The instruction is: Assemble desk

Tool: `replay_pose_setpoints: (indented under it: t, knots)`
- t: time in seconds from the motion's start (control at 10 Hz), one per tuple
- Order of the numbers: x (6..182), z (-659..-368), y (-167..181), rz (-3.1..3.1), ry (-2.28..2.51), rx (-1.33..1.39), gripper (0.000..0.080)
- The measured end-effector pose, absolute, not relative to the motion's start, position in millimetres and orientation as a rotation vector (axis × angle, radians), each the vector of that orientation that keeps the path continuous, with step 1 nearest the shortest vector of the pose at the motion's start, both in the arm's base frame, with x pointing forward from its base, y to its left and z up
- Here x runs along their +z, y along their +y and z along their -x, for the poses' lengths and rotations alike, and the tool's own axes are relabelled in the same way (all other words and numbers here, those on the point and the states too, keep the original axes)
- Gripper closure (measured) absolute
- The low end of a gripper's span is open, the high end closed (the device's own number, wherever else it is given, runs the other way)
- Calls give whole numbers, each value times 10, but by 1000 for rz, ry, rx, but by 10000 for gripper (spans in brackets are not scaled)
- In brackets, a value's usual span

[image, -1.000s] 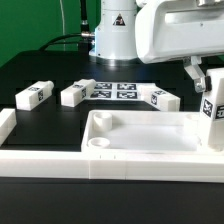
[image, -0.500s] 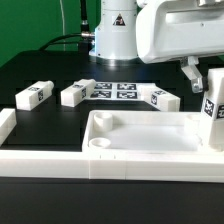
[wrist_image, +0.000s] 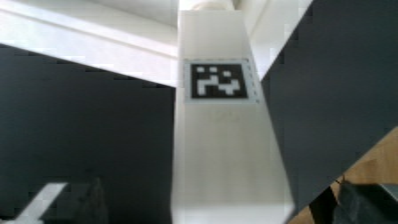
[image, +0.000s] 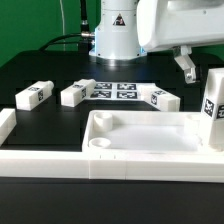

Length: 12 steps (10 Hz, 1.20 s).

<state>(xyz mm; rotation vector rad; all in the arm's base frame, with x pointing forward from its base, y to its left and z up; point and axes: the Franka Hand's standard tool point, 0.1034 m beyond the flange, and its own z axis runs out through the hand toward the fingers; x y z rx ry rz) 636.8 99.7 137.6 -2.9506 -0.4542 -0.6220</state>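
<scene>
The white desk top lies tray-side up at the front, against the border rail. One white leg stands upright at its corner on the exterior view's right, with a tag on its side. In the wrist view this leg runs down the middle. My gripper is open around the leg's top, and one finger shows clear of it. In the wrist view the gripper straddles the leg without touching it. Three more legs lie loose behind the top.
The marker board lies flat between the loose legs, in front of the arm's base. The long white border rail runs along the front and turns up at the exterior view's left. The table is black.
My gripper has let go of the upright leg and risen. The leg stays standing at the desk top's corner.
</scene>
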Motion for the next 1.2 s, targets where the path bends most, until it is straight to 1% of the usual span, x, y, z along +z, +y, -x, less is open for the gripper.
replay_pose_setpoints:
  t: [0.1,0.5,0.6,0.8,0.9,1.0,1.1,1.2]
  knots:
    - [1458,-6392,1004,2949,-458,-612,151]
    - [1413,-6363,1018,2952,-450,-574,151]
    - [1361,-6310,1072,2959,-386,-511,151]
    - [1376,-6263,1171,2998,-356,-307,151]
    - [1369,-6282,1142,3006,-349,-266,151]
    - [1338,-6219,1098,3016,-360,-139,151]
    - [1356,-6214,1124,3012,-360,-44,151]
    - [1354,-6245,1132,3011,-360,-54,151]
